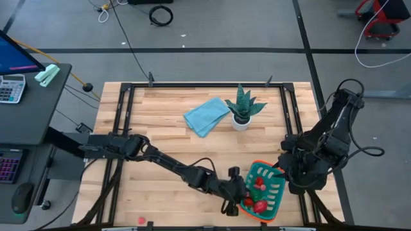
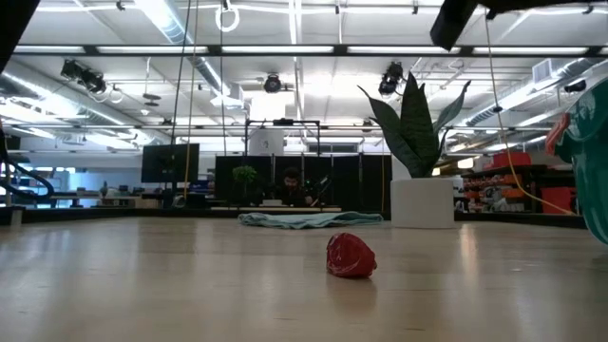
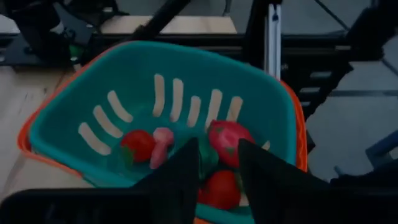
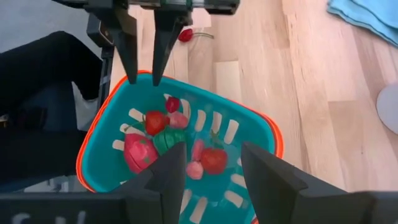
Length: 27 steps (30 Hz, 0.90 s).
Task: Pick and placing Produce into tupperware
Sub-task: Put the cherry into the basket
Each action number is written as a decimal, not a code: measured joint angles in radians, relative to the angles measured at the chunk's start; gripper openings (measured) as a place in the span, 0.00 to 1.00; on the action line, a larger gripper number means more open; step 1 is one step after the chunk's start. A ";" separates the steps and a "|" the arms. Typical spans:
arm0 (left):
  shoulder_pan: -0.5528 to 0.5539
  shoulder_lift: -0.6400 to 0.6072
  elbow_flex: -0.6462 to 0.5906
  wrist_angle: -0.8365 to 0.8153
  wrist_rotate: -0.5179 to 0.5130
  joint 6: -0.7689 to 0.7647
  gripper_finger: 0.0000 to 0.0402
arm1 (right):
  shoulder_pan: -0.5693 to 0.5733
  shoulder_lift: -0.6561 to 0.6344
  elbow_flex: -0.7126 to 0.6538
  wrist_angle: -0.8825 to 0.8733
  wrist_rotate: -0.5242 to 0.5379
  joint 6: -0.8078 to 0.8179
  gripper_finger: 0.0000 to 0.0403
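A pale wooden counter (image 1: 167,154) framed by black rails is seen in the middle of the high view, with grey floor and loose cables around it; in the low view an open hall with ceiling lights and dark monitors is shown behind it. At the upper middle of the counter a light blue cloth (image 1: 207,116) is laid, with a spiky potted plant (image 1: 242,109) just to its right in a white pot. The tupperware (image 1: 273,192) (teal, slotted, orange-rimmed) is placed at the lower right of the counter, close to its bottom edge, and the produce (image 4: 163,139) is gathered inside it: red and pink bits around a green piece. Two red pieces are left on the counter, one at the bottom edge, left of centre, well apart from the container, the other near it under the left arm. The left claw (image 1: 234,200) is held at the container's left rim, its fingers spread and empty. The right claw (image 4: 211,171) is held above the container's right side, fingers likewise parted and holding nothing. Wide bare wood is left across the left half and centre of the counter, while the lower right corner is crowded by both arms and the container.
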State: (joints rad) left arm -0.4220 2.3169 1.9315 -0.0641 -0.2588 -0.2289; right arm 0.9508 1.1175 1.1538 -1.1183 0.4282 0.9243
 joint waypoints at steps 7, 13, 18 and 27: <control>-0.003 -0.004 0.191 -0.409 0.010 -0.144 0.39 | 0.002 0.047 0.000 0.023 0.043 -0.070 0.40; -0.023 -0.006 0.408 -0.815 0.087 -0.182 0.35 | 0.000 0.223 0.000 0.299 0.053 -0.255 0.40; -0.041 -0.092 0.404 -0.914 0.124 -0.285 0.31 | -0.039 0.446 0.000 0.672 0.050 -0.462 0.40; -0.085 -0.241 0.413 -1.347 -0.039 -0.592 0.24 | -0.205 0.711 0.000 0.810 0.056 -0.430 0.40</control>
State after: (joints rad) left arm -0.5074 2.0756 2.3447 -1.4112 -0.2981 -0.8206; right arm 0.7457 1.8287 1.1538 -0.3083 0.4839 0.4938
